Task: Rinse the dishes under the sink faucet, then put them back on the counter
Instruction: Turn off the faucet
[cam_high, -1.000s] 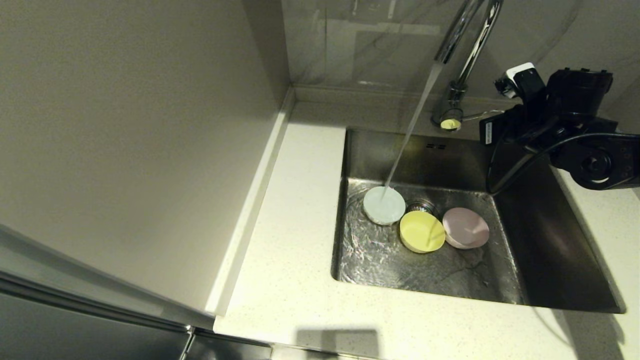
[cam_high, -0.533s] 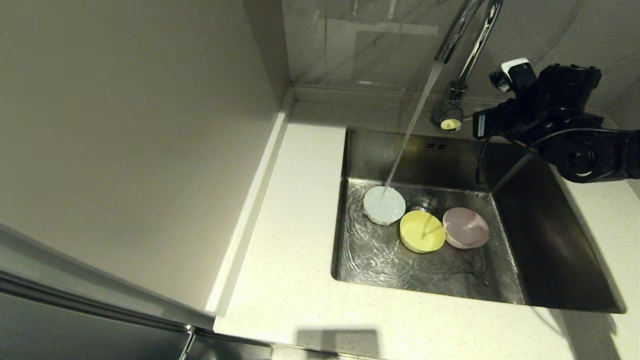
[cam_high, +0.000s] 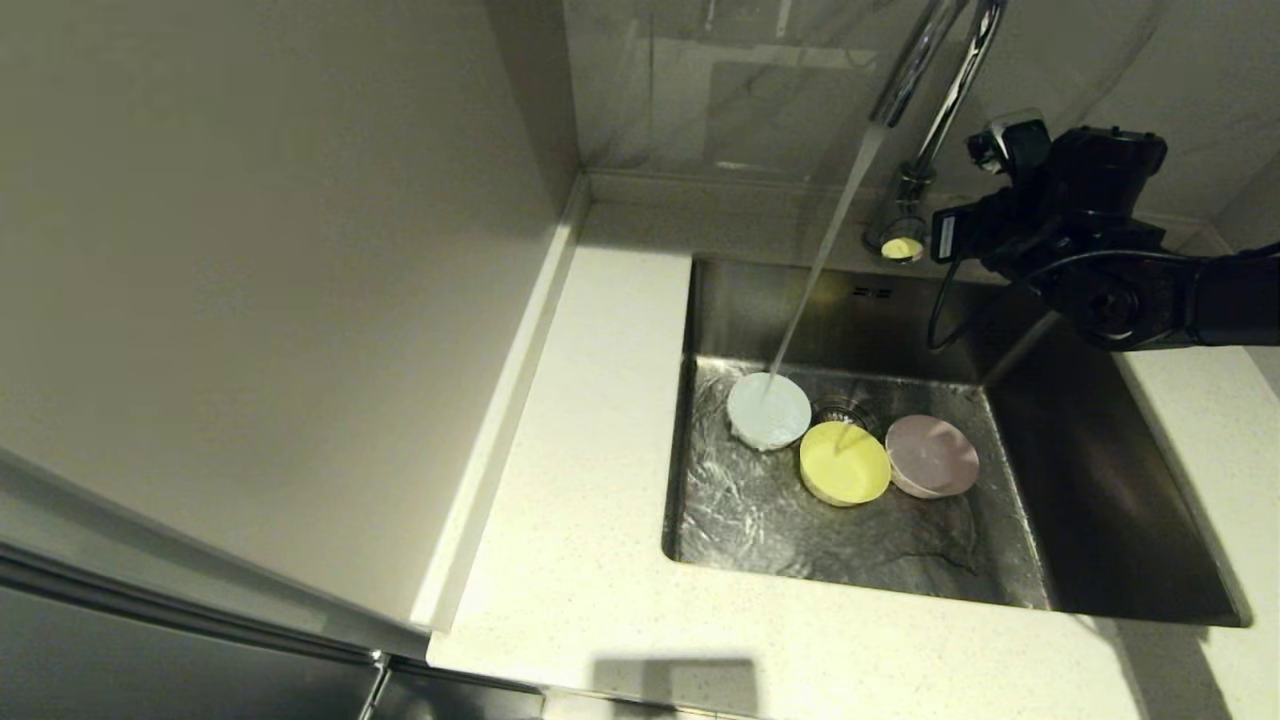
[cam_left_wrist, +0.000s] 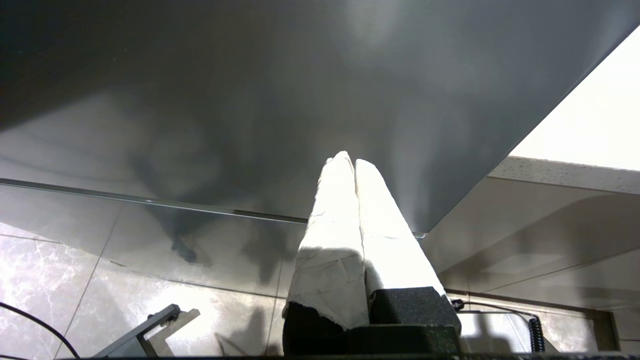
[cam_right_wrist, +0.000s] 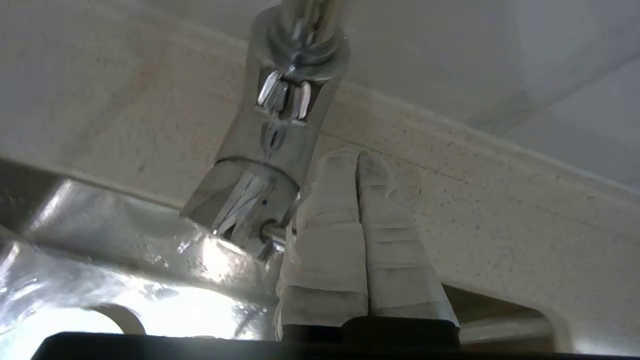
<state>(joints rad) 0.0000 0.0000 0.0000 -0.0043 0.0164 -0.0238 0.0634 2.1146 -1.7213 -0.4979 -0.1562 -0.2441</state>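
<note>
Three upright bowls lie on the floor of the sink (cam_high: 1090, 500): white (cam_high: 768, 410), yellow (cam_high: 844, 462) and pink (cam_high: 931, 456). Water runs from the faucet (cam_high: 945, 95) onto the white bowl. My right arm (cam_high: 1100, 250) reaches over the sink's back right corner to the faucet base. In the right wrist view my right gripper (cam_right_wrist: 356, 157) is shut and empty, its taped fingers (cam_right_wrist: 325, 230) beside the chrome faucet base (cam_right_wrist: 270, 165), with the lever stub (cam_right_wrist: 272, 234) running behind one finger. My left gripper (cam_left_wrist: 348, 161) is shut, parked low in front of a grey cabinet front.
The counter (cam_high: 590, 480) wraps the sink on the left, front and right. A tall grey panel (cam_high: 250, 300) walls off the left side. The drain strainer (cam_high: 842, 410) sits between the white and yellow bowls. Tiled floor shows below the left gripper.
My right arm has moved left and back, bringing its gripper up against the faucet base. Water keeps running and the bowls have stayed where they were.
</note>
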